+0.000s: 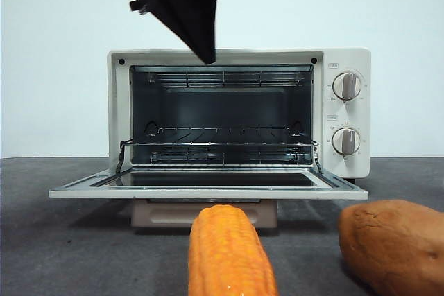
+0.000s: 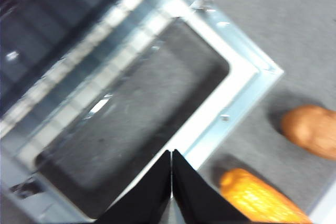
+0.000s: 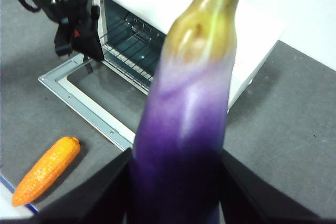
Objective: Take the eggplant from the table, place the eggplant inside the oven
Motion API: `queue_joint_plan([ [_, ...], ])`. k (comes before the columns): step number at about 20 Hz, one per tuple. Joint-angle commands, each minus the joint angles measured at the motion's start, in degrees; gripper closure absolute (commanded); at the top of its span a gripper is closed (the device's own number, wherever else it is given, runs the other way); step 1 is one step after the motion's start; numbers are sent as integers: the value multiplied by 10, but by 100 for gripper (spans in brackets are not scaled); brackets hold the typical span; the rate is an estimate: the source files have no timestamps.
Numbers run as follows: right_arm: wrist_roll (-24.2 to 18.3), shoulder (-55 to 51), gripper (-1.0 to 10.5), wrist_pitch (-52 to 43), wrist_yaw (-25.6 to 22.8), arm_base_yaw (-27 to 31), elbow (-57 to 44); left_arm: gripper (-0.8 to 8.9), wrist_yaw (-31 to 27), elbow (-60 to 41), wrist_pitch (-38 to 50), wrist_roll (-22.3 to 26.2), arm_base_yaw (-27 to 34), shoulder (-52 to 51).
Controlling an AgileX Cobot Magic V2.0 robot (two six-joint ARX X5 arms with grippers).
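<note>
Looking level across the table (image 1: 55, 254) in the front view, the oven (image 1: 239, 112) is seen with its door (image 1: 208, 186) folded down flat and the wire rack (image 1: 218, 145) exposed, so the cavity is ready to be loaded. A corn cob (image 1: 229, 254) and a sweet potato (image 1: 395, 244) lie on the table in front of the door. One dark gripper (image 1: 206, 53) hangs from above at the oven's top edge. The eggplant is not visible in this view, and the arm cannot be identified from it.

In the left wrist view, the left gripper (image 2: 171, 156) is shown with its jaws pressed together and nothing between them, poised over the glass of the open door (image 2: 131, 114). The corn cob (image 2: 260, 198) and sweet potato (image 2: 311, 130) are seen beyond the door's corner. This matches the gripper seen from the front; it is judged to be still in the loading path.

In the right wrist view, the eggplant (image 3: 191, 114) is shown clamped between the jaws of the right gripper (image 3: 176, 192), stem end (image 3: 210, 19) pointing away from the wrist, held off the table and well apart from the oven (image 3: 199, 30). This end-first hold is judged to suit sliding it onto the rack. The left gripper (image 3: 79, 30) is also seen here above the door, along with the corn cob (image 3: 47, 169). The task is judged about half done.
</note>
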State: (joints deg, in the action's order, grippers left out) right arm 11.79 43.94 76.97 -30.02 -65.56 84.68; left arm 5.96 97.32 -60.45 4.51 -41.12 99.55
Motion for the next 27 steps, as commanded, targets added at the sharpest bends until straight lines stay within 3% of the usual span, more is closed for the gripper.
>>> queue_joint_plan([
  [1, 0, 21, 796, 42, -2, -7, 7, 807, 0, -7, 5, -5, 11, 0],
  [6, -23, 95, 796, 35, -10, -7, 7, 807, 0, -77, 69, -17, 49, -53],
  [8, -62, 132, 796, 6, -14, -7, 7, 807, 0, -116, 99, -24, 66, -94],
  [12, -177, 227, 796, -78, -13, -5, 7, 807, 0, -235, 188, -49, 118, -207],
  [21, -380, 460, 796, -267, -11, 54, 7, 808, 12, -522, 340, -134, 302, -429],
  [27, -445, 571, 796, -407, -12, 101, 7, 807, 57, -566, 355, -143, 337, -434],
])
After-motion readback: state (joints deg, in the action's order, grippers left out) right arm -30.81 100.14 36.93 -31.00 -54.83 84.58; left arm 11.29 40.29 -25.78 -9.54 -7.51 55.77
